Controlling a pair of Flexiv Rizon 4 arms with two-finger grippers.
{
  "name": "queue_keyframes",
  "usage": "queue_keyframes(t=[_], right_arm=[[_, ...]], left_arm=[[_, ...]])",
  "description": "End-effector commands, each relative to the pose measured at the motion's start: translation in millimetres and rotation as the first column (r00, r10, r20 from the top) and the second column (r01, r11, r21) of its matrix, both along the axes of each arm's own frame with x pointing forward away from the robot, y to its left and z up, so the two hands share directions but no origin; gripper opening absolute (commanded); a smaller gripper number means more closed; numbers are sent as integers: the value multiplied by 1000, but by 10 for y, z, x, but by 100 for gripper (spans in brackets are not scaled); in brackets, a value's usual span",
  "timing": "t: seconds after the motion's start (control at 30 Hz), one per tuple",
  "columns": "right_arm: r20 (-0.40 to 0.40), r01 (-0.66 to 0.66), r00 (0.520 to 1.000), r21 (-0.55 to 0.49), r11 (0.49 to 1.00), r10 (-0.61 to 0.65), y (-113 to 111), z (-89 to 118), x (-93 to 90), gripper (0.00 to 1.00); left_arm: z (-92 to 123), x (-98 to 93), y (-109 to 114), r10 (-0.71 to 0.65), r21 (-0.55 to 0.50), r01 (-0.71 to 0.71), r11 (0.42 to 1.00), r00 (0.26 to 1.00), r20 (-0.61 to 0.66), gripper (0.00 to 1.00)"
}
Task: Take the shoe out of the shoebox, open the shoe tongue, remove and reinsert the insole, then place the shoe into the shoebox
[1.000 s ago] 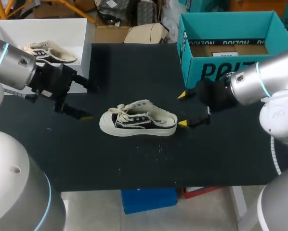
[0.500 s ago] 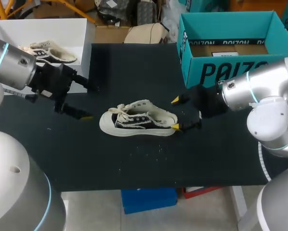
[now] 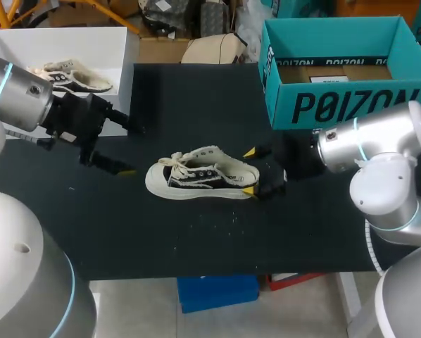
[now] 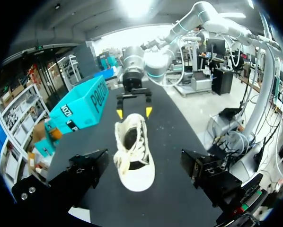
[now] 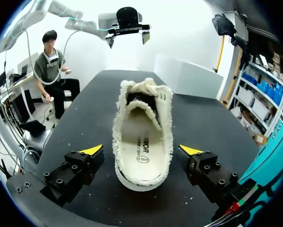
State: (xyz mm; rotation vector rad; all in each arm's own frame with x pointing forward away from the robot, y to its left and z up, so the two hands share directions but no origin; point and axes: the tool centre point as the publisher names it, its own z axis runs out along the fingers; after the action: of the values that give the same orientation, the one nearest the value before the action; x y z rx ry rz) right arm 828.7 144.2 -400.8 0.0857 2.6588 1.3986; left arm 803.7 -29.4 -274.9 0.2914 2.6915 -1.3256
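From the head view, the shoe [image 3: 200, 176] lies on its sole mid-table [image 3: 196, 239], out of the teal box [image 3: 344, 105], so the take-out step looks done and opening the tongue comes next. The right gripper [image 3: 250, 171] is at the heel with fingers spread, one yellow tip on each side. The left gripper [image 3: 131, 150] hangs near the toe, also spread wide and holding nothing.

In the left wrist view, the shoe points toe-first at the left gripper, just ahead of its parted fingers and untouched, with the laces and tongue facing up.

In the right wrist view, the heel sits between the right fingertips [image 5: 92, 150] with a gap on both sides, and the insole shows inside. The next move likely calls for the right gripper to close on the heel and steady it while the left gripper reaches for the tongue.
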Motion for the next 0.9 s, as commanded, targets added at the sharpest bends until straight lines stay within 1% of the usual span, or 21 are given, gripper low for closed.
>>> queue_keyframes(t=[0.03, 0.23, 0.9], right_arm=[[1, -2, 1000, 16, 1000, 2, 41, -66, 67, 100], [-14, -7, 1000, 18, 1000, 7, 49, -125, 97, 100], [-46, 0, 999, 25, 1000, 1, 59, -278, 94, 100]], left_arm=[[-15, -4, -6, 2, 0, -2, 1000, 1000, 4, 100], [-15, -4, -6, 2, 0, -2, 1000, 1000, 4, 100], [-15, -4, -6, 2, 0, -2, 1000, 1000, 4, 100]])
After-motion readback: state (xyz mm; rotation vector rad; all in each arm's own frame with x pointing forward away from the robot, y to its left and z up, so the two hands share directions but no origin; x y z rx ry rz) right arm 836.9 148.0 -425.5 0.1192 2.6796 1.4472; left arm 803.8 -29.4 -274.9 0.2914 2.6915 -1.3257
